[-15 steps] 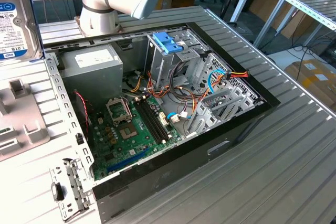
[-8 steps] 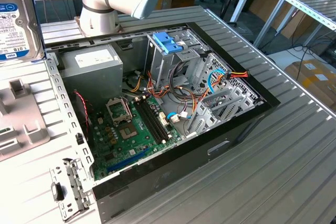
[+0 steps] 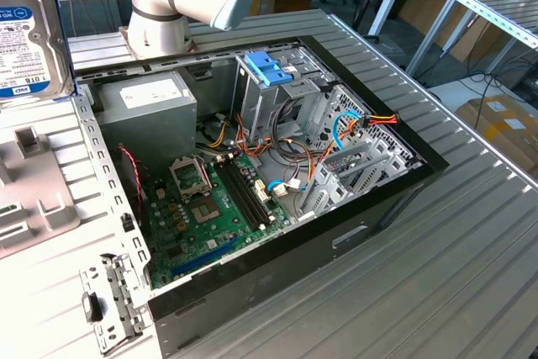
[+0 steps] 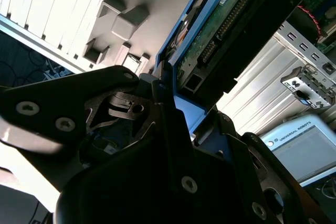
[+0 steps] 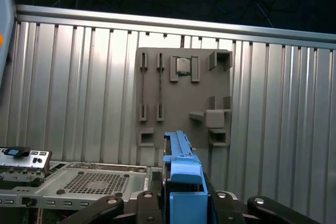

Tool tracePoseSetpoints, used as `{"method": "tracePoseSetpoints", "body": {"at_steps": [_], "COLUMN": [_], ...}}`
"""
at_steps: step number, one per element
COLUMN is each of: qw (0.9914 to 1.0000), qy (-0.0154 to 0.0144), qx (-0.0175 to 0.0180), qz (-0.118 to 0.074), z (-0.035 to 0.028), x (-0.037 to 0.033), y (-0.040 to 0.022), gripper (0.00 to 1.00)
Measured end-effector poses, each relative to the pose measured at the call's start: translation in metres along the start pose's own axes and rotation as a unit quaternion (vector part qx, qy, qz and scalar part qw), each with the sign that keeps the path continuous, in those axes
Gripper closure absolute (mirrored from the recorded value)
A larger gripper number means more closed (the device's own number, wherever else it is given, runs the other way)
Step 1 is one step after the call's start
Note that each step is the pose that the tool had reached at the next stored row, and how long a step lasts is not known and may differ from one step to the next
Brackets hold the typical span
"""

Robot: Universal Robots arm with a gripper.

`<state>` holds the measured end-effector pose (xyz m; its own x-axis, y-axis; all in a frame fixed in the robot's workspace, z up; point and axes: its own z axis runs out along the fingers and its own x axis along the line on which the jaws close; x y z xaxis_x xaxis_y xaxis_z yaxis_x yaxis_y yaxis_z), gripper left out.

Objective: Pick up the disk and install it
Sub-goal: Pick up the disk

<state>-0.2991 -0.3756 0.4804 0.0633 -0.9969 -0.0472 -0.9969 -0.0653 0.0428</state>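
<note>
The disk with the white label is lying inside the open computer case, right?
Not quite. The disk with the white label is outside the open computer case, at the exterior view's left. The first wrist view shows it edge-on between the fingers.

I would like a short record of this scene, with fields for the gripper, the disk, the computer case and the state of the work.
gripper: shut on the disk
disk: label visible, at the exterior view's left, outside the computer case
computer case: open, on the ribbed table, motherboard and power supply exposed
fixture plate: grey, on the table
work: disk picked up, not yet installed
</note>
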Motion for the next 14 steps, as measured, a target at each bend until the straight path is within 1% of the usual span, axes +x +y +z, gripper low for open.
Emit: {"method": "tracePoseSetpoints", "body": {"at_steps": [14], "qw": [1.00000], "qy": [0.0000], "qx": [0.0000], "qz": [0.000], "z": [0.0006], "x": [0.0030], "y": [-0.0057], "gripper": [0.63]}}
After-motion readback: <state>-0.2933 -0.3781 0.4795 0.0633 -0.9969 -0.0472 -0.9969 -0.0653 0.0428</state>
